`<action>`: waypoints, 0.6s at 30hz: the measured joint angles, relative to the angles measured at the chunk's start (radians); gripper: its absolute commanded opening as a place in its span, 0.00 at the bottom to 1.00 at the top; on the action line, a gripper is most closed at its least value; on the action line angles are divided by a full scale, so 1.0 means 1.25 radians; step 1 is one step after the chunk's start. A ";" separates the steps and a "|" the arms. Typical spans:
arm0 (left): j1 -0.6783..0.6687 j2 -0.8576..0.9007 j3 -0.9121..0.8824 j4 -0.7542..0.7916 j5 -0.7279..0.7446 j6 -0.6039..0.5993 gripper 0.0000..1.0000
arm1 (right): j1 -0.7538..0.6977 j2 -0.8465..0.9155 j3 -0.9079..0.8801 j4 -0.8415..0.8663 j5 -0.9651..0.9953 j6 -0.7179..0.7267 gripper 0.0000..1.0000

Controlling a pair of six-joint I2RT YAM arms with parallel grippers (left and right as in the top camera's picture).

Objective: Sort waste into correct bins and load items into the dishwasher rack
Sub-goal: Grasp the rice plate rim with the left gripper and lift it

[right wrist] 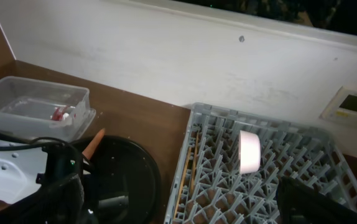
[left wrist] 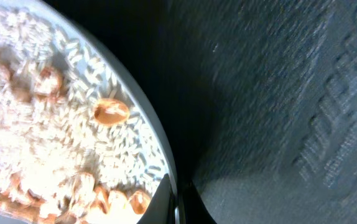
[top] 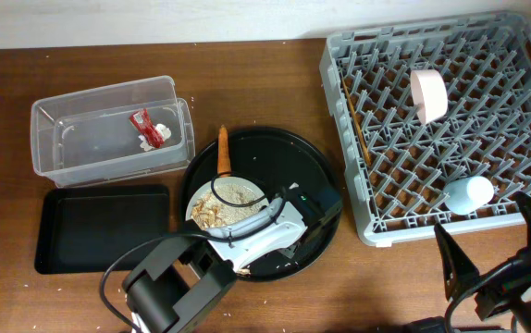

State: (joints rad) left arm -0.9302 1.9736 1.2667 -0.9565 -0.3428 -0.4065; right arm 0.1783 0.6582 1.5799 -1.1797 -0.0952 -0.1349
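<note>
The pale round plate (top: 197, 196) lies on the large round black tray (top: 284, 153) and holds beige food scraps (top: 217, 209). My left gripper (top: 271, 205) is shut on the plate's right rim; the left wrist view shows the rim (left wrist: 161, 149) between its fingertips (left wrist: 177, 194) and the scraps (left wrist: 41, 124). The orange carrot (top: 223, 153) leans over the tray's top edge. The red wrapper (top: 142, 127) and white tissue (top: 161, 130) lie in the clear tub (top: 57, 153). The grey rack (top: 524, 102) holds the pink-and-white bowl (top: 429, 93), blue cup (top: 469, 192) and chopsticks (top: 353, 120). My right gripper (top: 492, 239) is open and empty high above the table.
The shallow black rectangular tray (top: 104, 227) sits left of the round tray, below the tub. The right wrist view shows the tub (right wrist: 35, 99), carrot (right wrist: 93, 143), rack (right wrist: 222, 186), bowl (right wrist: 250, 151) and a white wall (right wrist: 166, 56) behind the table.
</note>
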 measured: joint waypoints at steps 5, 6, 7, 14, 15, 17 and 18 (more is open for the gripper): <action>0.000 0.002 0.161 -0.150 -0.054 -0.045 0.00 | 0.000 0.000 0.000 0.000 0.000 -0.001 0.98; 0.000 -0.009 0.163 -0.153 -0.061 -0.053 0.00 | 0.000 0.000 0.000 0.000 0.000 0.000 0.98; 0.000 -0.030 0.163 -0.175 -0.084 -0.078 0.00 | 0.000 0.000 0.000 0.000 0.000 -0.001 0.98; 0.083 -0.152 0.163 -0.292 -0.131 -0.164 0.00 | 0.000 0.000 0.000 0.000 0.000 -0.001 0.98; 0.121 -0.152 0.163 -0.313 -0.130 -0.176 0.00 | 0.000 0.000 0.000 0.000 0.000 -0.001 0.98; 0.156 -0.152 0.163 -0.341 -0.130 -0.195 0.00 | 0.000 0.000 0.000 0.000 0.000 -0.001 0.98; 0.176 -0.156 0.163 -0.351 -0.130 -0.206 0.00 | 0.000 0.000 0.000 0.000 0.000 -0.001 0.98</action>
State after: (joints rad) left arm -0.7101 1.7782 1.4704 -1.3952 -0.5053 -0.6640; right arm 0.1783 0.6582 1.5799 -1.1801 -0.0952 -0.1360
